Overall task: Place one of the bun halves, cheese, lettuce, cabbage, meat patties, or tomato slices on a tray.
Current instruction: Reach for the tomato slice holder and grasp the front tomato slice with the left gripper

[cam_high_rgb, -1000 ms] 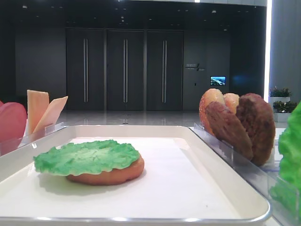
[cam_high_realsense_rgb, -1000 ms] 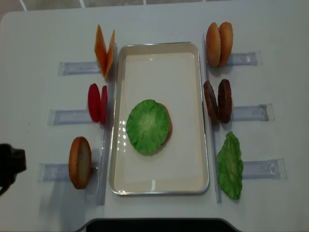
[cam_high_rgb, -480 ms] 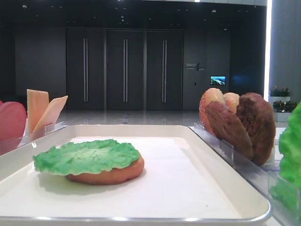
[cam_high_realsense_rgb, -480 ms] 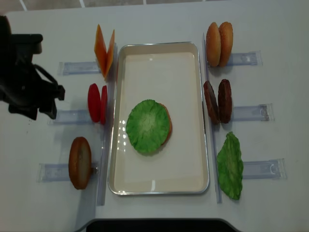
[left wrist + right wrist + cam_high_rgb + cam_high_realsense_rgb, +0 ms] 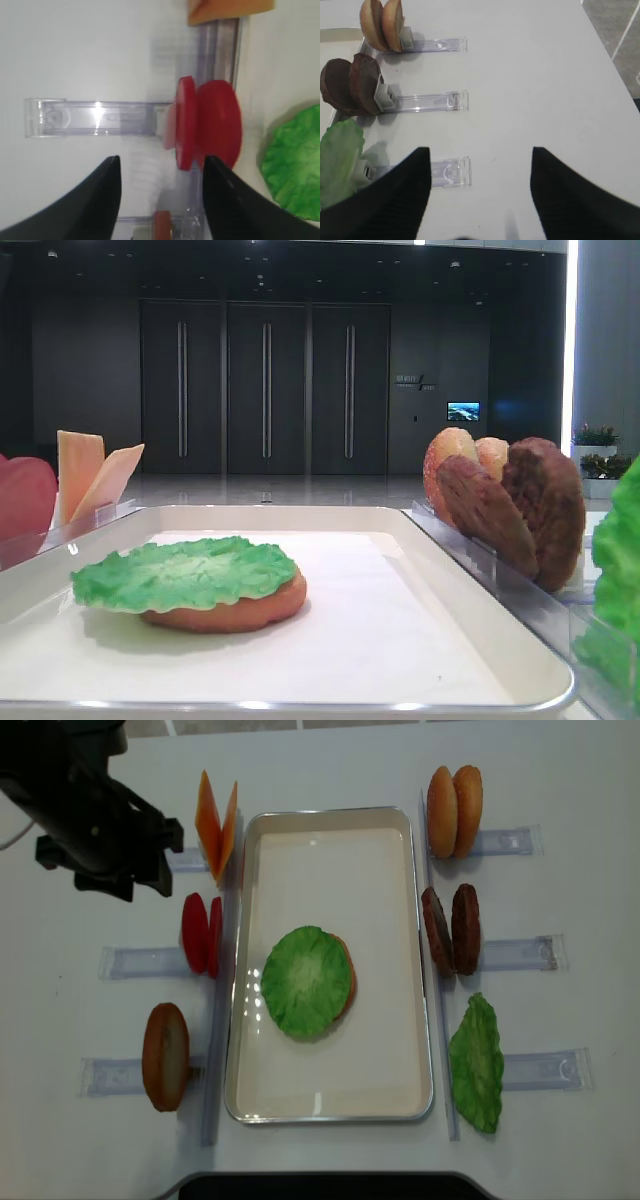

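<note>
On the tray [image 5: 330, 1100], mid-worktop, lettuce [image 5: 305, 982] lies flat on a bun half [image 5: 347, 982]. Right pincer [image 5: 480, 192] hangs released near the right edge. Further back, left pincer [image 5: 160, 197] hovers spread, gripping nothing, left of the upright tomato slices [image 5: 210, 122].

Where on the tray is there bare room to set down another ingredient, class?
Free: the tray liner between its far rim and the lettuce, and a shorter strip between lettuce and near rim. Crowded: both long sides, lined by tomato slices, cheese and meat patties.
</note>
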Robot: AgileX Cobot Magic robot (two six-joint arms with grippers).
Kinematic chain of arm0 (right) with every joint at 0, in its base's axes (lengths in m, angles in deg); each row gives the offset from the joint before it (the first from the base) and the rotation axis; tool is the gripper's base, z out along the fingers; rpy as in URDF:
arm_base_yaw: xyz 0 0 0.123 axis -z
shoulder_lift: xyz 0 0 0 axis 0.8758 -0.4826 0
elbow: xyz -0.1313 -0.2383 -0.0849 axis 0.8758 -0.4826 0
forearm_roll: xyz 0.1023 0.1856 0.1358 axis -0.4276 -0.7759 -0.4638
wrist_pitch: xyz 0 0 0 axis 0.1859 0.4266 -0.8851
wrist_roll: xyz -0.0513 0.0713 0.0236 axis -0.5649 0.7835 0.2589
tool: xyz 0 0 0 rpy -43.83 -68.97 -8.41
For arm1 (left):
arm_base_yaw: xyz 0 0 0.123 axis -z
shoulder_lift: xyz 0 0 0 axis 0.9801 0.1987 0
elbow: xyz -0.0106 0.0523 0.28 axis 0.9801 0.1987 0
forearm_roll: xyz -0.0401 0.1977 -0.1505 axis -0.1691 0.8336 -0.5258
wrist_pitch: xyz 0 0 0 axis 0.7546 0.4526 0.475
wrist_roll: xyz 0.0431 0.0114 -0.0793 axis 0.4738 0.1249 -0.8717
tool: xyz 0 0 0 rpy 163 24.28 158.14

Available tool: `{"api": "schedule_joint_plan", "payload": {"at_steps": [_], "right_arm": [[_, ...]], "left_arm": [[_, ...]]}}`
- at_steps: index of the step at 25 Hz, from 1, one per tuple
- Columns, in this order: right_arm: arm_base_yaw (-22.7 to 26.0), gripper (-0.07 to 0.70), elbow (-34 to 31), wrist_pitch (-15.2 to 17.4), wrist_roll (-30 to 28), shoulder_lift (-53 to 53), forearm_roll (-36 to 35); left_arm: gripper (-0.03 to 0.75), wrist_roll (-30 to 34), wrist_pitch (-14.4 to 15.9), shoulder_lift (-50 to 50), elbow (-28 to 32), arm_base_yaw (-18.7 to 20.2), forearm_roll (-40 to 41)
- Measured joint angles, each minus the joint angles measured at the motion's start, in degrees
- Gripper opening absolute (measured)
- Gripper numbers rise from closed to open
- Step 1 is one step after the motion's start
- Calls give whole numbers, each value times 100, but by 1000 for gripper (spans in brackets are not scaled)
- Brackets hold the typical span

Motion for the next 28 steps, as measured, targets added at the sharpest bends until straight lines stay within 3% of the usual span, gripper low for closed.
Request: {"api": "schedule_joint_plan", "payload": {"at_steps": [4,14,21,28], "right_arm": [[0,419,0,0,0,0,0],[0,419,0,0,0,0,0],[0,419,0,0,0,0,0],[0,419,0,0,0,0,0]], "left_arm": [[404,-384,75,403,-303,421,-15],[404,-700,-47,853,-529,465,-398],[404,-720,-296,1315,-529,747,-429],[400,-731,-114,1587,-647,828,-398]]}}
